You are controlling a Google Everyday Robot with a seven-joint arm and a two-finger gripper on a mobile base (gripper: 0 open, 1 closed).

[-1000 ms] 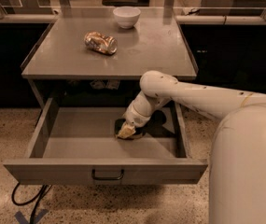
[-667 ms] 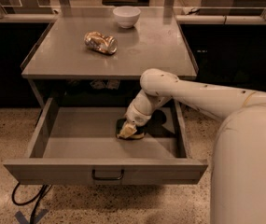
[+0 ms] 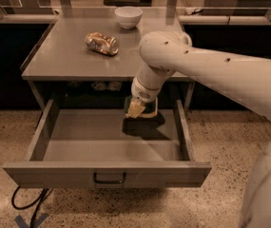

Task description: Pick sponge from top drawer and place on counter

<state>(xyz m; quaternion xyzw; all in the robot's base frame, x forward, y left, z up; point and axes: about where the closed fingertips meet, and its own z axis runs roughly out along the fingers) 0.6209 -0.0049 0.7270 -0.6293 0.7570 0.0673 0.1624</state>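
Since a second ago the arm has risen: the gripper (image 3: 143, 107) now hangs over the back of the open top drawer (image 3: 87, 137), closed on the sponge (image 3: 134, 110), whose yellow foam shows at the fingertips. The sponge seems lifted clear of the drawer floor, with a dark shadow under it, though the angle leaves that uncertain. On the counter (image 3: 63, 61) behind, a crushed can (image 3: 101, 43) lies near a white bowl (image 3: 128, 16).
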